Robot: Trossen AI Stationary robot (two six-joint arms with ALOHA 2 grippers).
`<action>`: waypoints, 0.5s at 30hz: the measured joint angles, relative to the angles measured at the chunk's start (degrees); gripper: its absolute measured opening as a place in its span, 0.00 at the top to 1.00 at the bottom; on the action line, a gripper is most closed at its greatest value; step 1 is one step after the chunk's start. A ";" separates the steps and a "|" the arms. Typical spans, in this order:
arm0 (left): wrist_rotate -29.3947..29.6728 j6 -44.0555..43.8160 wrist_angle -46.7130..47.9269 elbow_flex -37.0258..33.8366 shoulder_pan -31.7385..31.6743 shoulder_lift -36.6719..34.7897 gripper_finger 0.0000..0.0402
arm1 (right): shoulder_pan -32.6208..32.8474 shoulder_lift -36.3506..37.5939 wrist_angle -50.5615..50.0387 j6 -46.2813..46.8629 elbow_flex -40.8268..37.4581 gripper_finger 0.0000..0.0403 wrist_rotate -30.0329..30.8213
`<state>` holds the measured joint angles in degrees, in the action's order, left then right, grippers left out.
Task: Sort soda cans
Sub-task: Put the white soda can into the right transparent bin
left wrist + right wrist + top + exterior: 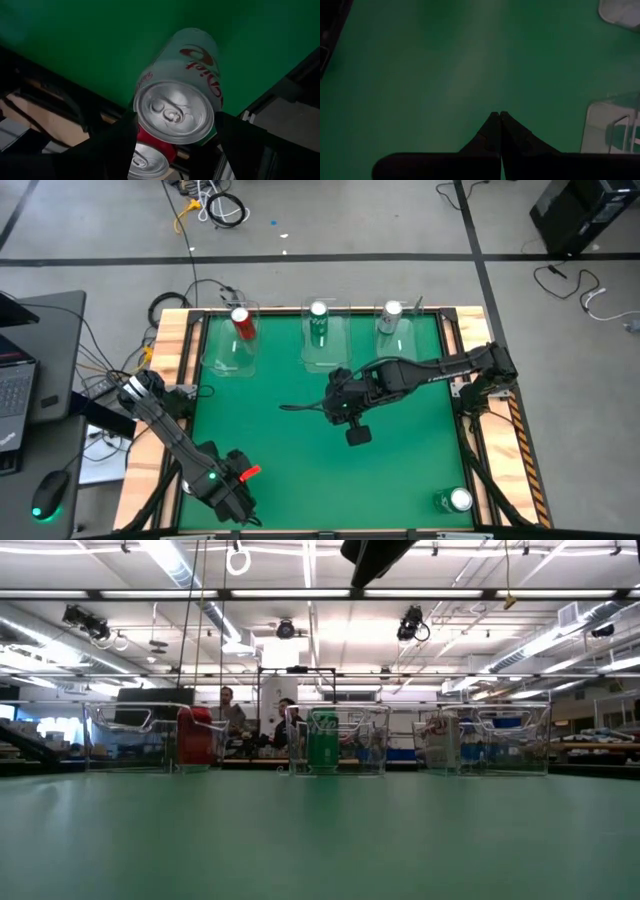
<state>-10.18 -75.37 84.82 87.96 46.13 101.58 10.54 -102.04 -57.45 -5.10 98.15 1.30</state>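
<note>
Our left gripper [172, 132] is at the worktop's [300, 430] near left corner, fingers clamped across a silver-white can [180, 100], likely bound for the bin [395, 330] that holds its match. That can lies tilted, shiny top toward the wrist, red script on its side; a red can [150, 160] sits just behind. Our right gripper [500, 117] waits mid-worktop, fingers pressed together.

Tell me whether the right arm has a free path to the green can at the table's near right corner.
Probably yes. The right gripper, shut and empty, hangs over mid-table; the green can stands alone on bare mat, nothing between them. The left gripper holds a silver-white can at the opposite corner.
</note>
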 joint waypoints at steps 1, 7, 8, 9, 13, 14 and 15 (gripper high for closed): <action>-0.52 0.04 0.10 -0.38 0.00 -0.04 0.32 | 0.25 0.00 0.02 0.02 0.00 0.99 0.00; -1.88 0.50 0.37 -1.85 0.00 -0.04 0.32 | 1.45 0.00 0.02 0.11 0.00 0.99 0.00; -1.96 0.88 0.38 -2.09 0.00 -0.04 0.32 | 1.59 0.00 0.04 0.30 0.00 0.99 -0.01; -1.97 1.35 0.21 -2.37 0.00 -0.04 0.32 | 1.75 0.00 0.04 0.50 0.00 0.99 0.00; -2.79 1.68 -0.74 -3.89 0.00 -0.15 0.32 | 2.19 0.00 0.07 0.63 0.00 0.99 0.00; -2.86 1.68 -0.74 -3.91 0.00 -0.15 0.32 | 2.30 0.00 0.08 0.64 0.00 0.99 0.00; -2.97 1.65 -0.66 -3.91 0.00 -0.15 0.32 | 2.43 0.00 0.09 0.79 0.00 0.99 0.00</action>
<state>-13.15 -73.72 84.16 84.05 46.13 101.43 12.97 -102.04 -57.36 -4.31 98.15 1.30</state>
